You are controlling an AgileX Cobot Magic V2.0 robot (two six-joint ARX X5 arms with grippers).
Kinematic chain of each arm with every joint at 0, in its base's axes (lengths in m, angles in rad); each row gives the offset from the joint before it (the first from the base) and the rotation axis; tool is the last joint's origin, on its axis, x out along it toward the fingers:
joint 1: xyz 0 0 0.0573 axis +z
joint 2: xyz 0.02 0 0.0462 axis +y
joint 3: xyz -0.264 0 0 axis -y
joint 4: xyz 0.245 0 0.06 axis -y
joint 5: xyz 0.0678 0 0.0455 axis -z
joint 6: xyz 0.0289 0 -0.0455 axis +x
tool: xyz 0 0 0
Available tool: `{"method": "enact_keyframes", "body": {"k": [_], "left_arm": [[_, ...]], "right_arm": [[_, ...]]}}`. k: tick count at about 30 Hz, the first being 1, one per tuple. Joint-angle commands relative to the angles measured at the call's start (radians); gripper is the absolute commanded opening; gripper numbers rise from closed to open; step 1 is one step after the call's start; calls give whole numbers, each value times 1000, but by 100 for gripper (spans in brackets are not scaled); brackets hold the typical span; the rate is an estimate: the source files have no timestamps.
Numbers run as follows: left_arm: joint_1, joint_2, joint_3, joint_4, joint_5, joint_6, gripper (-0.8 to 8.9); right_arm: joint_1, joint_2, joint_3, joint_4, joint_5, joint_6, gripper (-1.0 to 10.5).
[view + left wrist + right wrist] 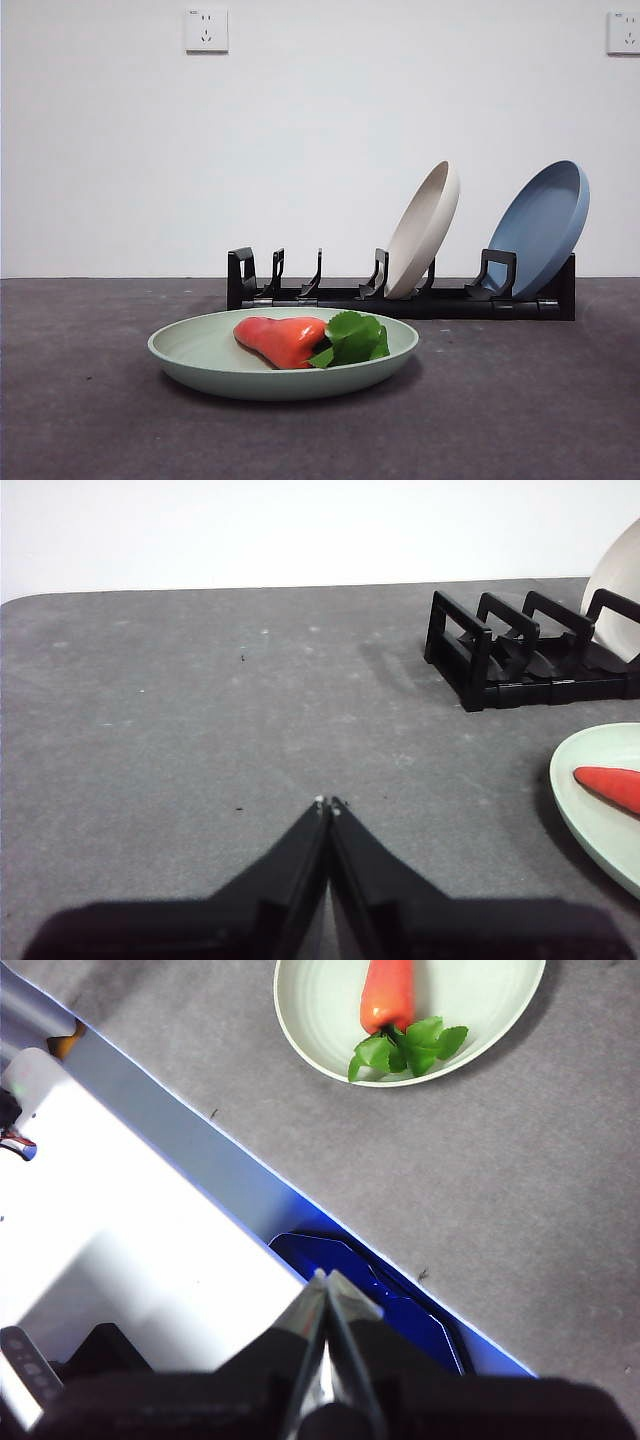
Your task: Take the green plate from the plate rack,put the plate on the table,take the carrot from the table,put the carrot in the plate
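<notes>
I see bare surface (pixel 90 400) on both sides of the green plate (pixel 200 365) and in front of it — room to pass. Behind it the plate rack (pixel 400 298) blocks the way, its beige plate (pixel 425 228) and blue plate (pixel 540 225) leaning upright; the rack's left slots stand unfilled.

Left gripper (pixel 328 803) closed above table (pixel 200 710); carrot (pixel 612 785) in green plate (pixel 590 810).

Both grippers have matte black, wedge-shaped jaws with small pale tips.
</notes>
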Motion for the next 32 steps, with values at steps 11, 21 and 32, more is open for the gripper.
{"method": "enact_keyframes", "body": {"k": [11,21,32], "left_arm": [[3,-3,-13,-1,-3,-11,-3],[3,-3,-13,-1,-3,-11,-3],[3,-3,-13,-1,-3,-11,-3]], "right_arm": [[2,-2,2,2,3,-5,1],[-160,-117,-35,208,90,-87,1],[-584,-455,-452,686,-5,-155,1]]}}
